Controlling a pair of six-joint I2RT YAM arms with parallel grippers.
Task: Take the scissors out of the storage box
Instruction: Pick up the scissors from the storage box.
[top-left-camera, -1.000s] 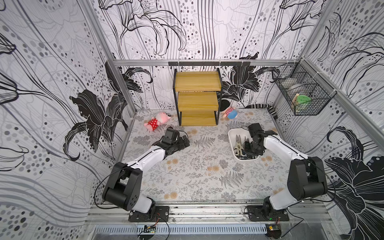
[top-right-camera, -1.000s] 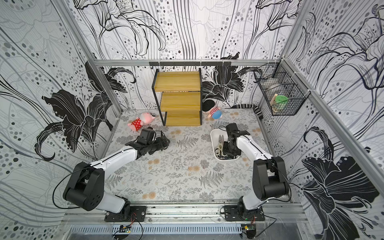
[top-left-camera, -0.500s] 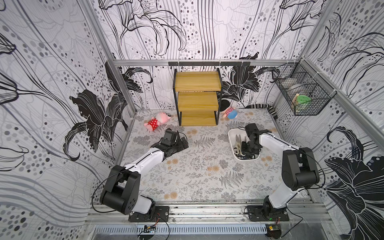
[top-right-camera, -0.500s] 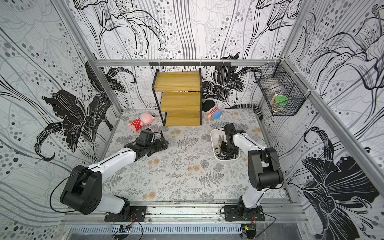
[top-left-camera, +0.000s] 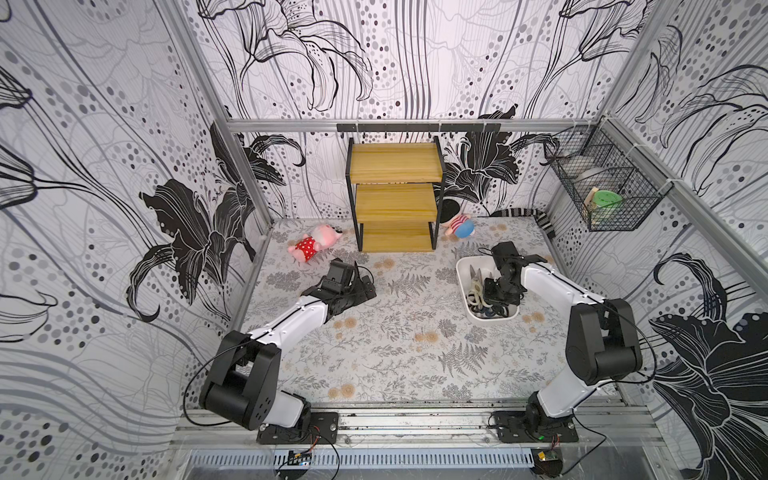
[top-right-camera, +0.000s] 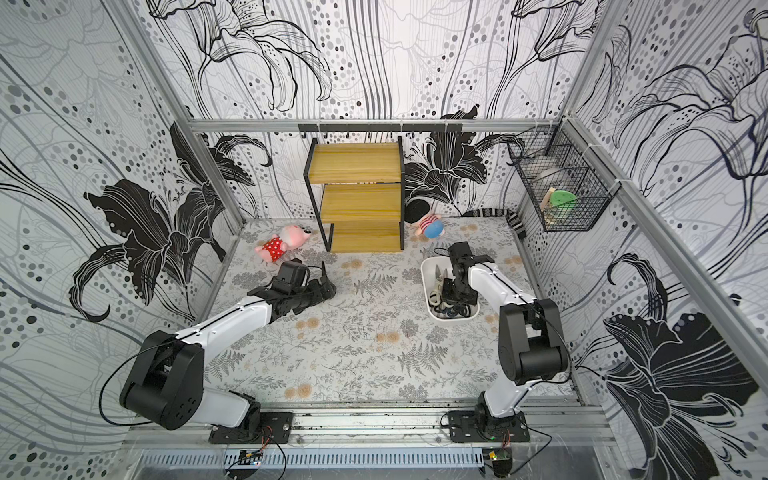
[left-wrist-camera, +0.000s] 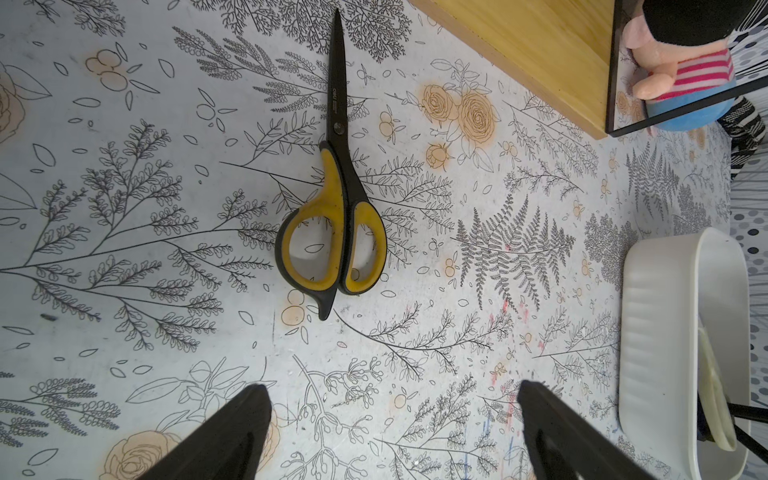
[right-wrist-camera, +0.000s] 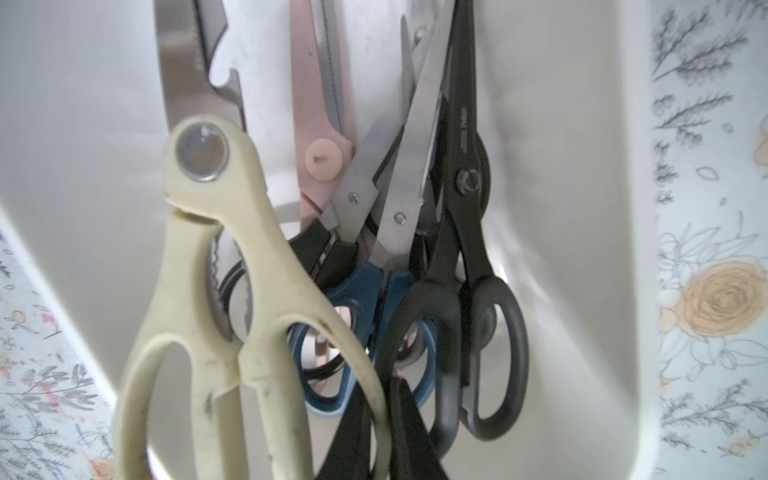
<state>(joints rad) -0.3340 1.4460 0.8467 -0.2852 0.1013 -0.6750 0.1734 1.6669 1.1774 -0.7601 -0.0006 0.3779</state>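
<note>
The white storage box (top-left-camera: 462, 270) (top-right-camera: 426, 272) sits right of centre on the floral table. My right gripper (top-left-camera: 495, 291) (top-right-camera: 452, 291) (right-wrist-camera: 380, 384) reaches down into it, shut on a handle loop of the cream scissors (right-wrist-camera: 216, 249). Pale pink (right-wrist-camera: 320, 124), dark blue (right-wrist-camera: 365, 286) and black scissors (right-wrist-camera: 469, 232) lie packed beside them. The yellow-black scissors (left-wrist-camera: 332, 208) lie flat on the table outside the storage box (left-wrist-camera: 665, 332), blades closed. My left gripper (top-left-camera: 360, 286) (top-right-camera: 322, 289) (left-wrist-camera: 390, 386) hovers just short of their handles, open and holding nothing.
A wooden three-tier shelf (top-left-camera: 395, 195) stands at the back centre. A pink plush (top-left-camera: 316, 245) lies to its left and a striped plush (top-left-camera: 459, 226) to its right. A black wire basket (top-left-camera: 602, 195) hangs on the right wall.
My right gripper has closed on the cream scissors' handle loop inside the box, and that arm has shifted slightly. The left arm has barely moved.
</note>
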